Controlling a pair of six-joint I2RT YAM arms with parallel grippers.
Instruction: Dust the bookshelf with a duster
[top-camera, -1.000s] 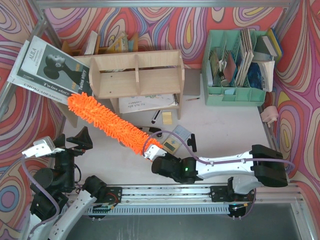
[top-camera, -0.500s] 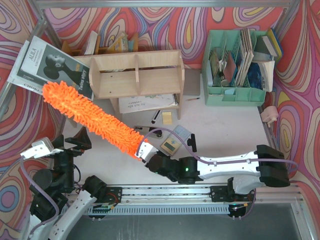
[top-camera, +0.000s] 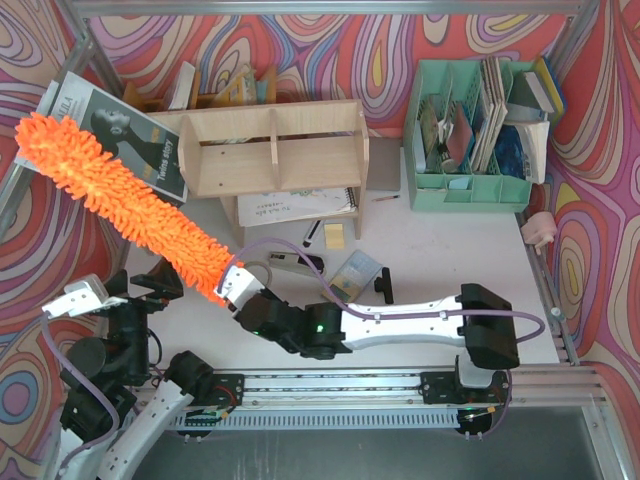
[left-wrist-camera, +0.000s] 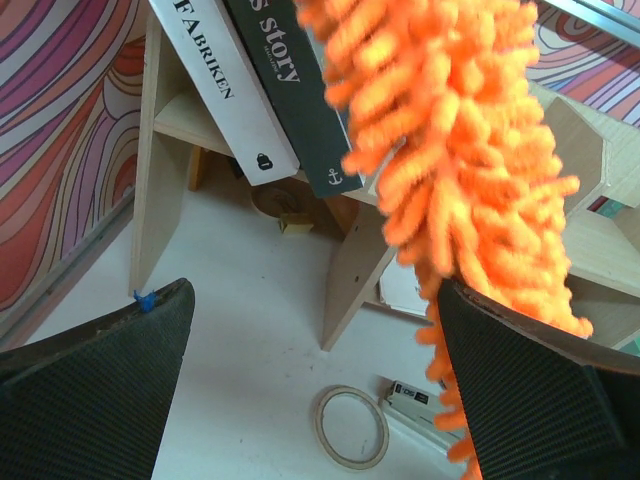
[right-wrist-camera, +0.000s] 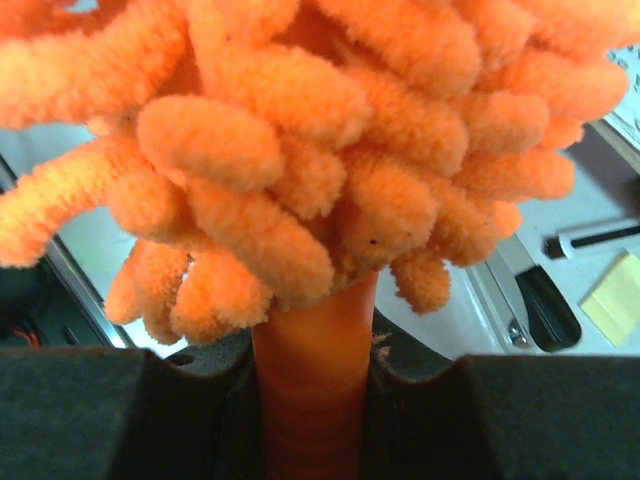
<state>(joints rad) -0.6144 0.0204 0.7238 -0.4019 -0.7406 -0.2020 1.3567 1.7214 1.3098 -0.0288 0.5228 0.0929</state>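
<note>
At the near edge of the table, the left gripper (top-camera: 140, 287) is held with its jaws spread wide, while the right gripper (top-camera: 236, 284) is clamped on the thin handle of the duster (top-camera: 120, 195). From that grip the orange head is pointed away and to the left, its long axis set on a diagonal toward the far-left corner. Farther back, the bookshelf (top-camera: 275, 150) is seen to the right of the head and apart from it, and the magazine (top-camera: 135, 130) leaned at the shelf's left end is partly covered by the duster in the top view.
</note>
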